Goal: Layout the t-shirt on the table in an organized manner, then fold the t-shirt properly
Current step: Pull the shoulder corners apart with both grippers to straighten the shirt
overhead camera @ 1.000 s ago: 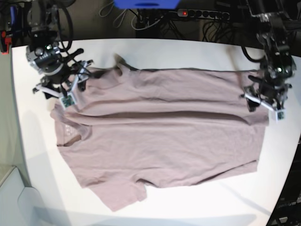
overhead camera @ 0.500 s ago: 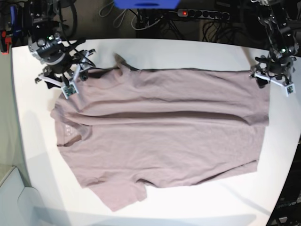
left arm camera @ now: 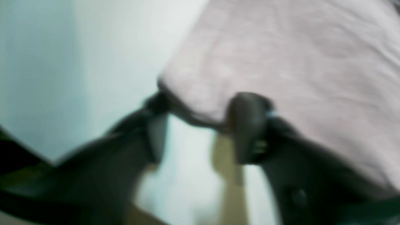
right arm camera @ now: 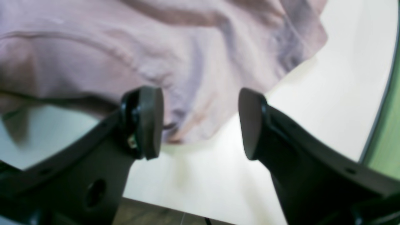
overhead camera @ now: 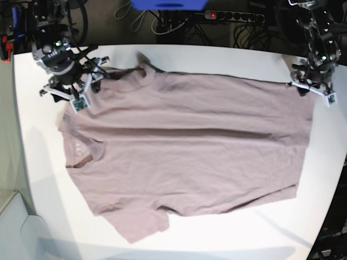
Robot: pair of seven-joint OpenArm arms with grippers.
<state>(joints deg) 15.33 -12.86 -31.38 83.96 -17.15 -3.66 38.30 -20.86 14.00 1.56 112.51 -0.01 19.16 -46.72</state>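
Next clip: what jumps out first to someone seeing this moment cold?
A dusty mauve-pink cotton t-shirt lies spread sideways across the big white matte table, neck to the base view's left. The left end effector straddles the hem corner at far right; the right end effector gapes over the far sleeve.

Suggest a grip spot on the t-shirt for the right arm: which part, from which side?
Take the t-shirt at the far sleeve's loose edge, where the right gripper already stands open. Come in from the table's bare far side, fingers straddling the hem. That edge lies rumpled and slightly raised off the table, so a finger could probably slip under; the body lies flat, offering no lip.
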